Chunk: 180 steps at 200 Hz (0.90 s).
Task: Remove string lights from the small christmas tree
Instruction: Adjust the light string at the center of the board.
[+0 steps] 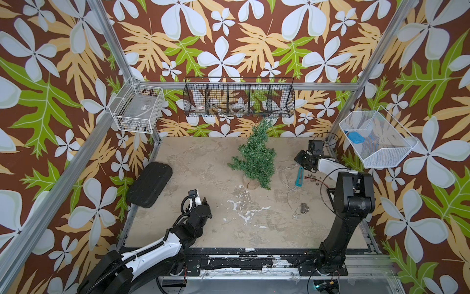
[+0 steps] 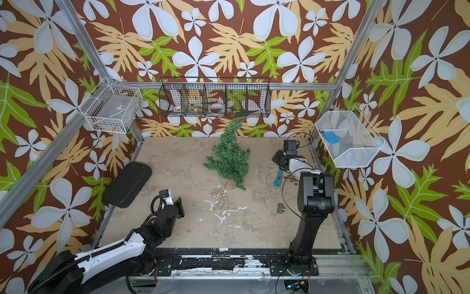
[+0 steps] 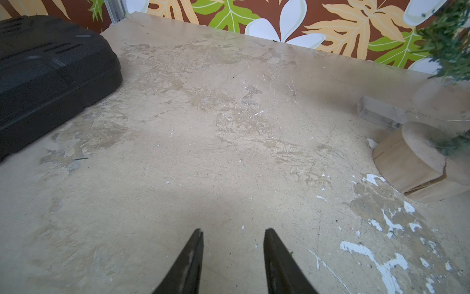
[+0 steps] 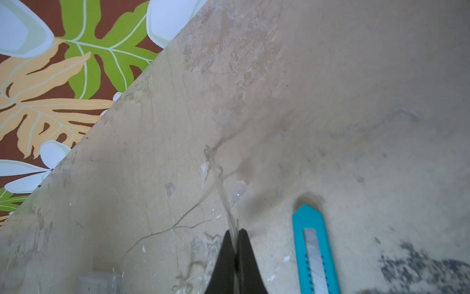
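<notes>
The worktop (image 1: 193,157) is lit evenly and softly. Dim shadows and blurred corners are seen in the wrist views.

We see two arms built of black joints and white shells. The left arm (image 1: 162,244) has a ribbed black conduit (image 1: 145,252) running along its white link, and thin black cables (image 1: 187,203) loop at its wrist. The right arm (image 1: 353,193) has a scuffed black upper link, a white forearm and a boxy black camera (image 1: 315,146). The jaws are matte black and taper to points. The black base rail (image 1: 241,263) is chipped, showing white.
</notes>
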Available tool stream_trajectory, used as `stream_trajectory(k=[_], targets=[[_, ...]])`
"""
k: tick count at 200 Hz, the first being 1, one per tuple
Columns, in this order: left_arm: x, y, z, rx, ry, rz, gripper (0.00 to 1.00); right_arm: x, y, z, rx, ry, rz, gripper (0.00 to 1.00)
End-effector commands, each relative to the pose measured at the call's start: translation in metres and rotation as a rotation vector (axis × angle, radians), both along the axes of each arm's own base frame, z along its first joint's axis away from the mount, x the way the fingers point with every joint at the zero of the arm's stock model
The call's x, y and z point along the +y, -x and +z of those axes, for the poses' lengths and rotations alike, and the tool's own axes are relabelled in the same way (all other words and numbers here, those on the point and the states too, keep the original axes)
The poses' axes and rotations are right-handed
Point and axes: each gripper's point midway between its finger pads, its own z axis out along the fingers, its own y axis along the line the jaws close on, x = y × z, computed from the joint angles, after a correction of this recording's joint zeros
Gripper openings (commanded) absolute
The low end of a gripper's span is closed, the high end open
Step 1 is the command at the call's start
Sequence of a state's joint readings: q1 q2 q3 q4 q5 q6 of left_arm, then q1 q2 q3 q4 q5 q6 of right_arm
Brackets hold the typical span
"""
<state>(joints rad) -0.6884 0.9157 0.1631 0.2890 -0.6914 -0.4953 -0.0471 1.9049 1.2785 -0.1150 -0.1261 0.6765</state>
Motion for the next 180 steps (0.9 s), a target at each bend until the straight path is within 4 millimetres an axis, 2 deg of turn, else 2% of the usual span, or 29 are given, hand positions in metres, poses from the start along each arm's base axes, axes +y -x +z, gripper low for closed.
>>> stream_trajectory(k=[1,21,57,86,120,146,159,170,180], targets=[[0.001,0.000,0.002,-0.010,0.003,0.007,0.42,0.004,0.026,0.006,-0.036,0.005,-0.003,0.00],[0.001,0.000,0.002,-0.011,0.007,0.003,0.41,0.007,0.060,0.012,-0.047,0.054,0.006,0.00],[-0.001,0.000,0.002,-0.011,0.010,-0.003,0.41,0.004,0.104,0.028,-0.059,0.122,0.022,0.00],[-0.001,-0.001,0.003,-0.012,0.011,-0.004,0.41,-0.004,0.128,0.058,-0.139,0.158,-0.023,0.00],[-0.001,0.000,0.002,-0.009,0.010,-0.005,0.41,-0.014,0.131,0.100,-0.229,0.200,-0.072,0.00],[-0.001,0.000,0.002,-0.009,0.012,-0.004,0.41,-0.002,0.126,0.123,-0.274,0.180,-0.032,0.00],[-0.001,0.000,0.002,-0.011,0.013,-0.004,0.41,0.010,0.124,0.120,-0.264,0.183,0.007,0.00],[-0.001,0.000,0.002,-0.010,0.013,-0.005,0.41,0.022,0.123,0.105,-0.228,0.179,0.048,0.00],[-0.001,0.000,0.001,-0.008,0.011,-0.005,0.41,0.034,0.125,0.083,-0.171,0.173,0.097,0.00]])
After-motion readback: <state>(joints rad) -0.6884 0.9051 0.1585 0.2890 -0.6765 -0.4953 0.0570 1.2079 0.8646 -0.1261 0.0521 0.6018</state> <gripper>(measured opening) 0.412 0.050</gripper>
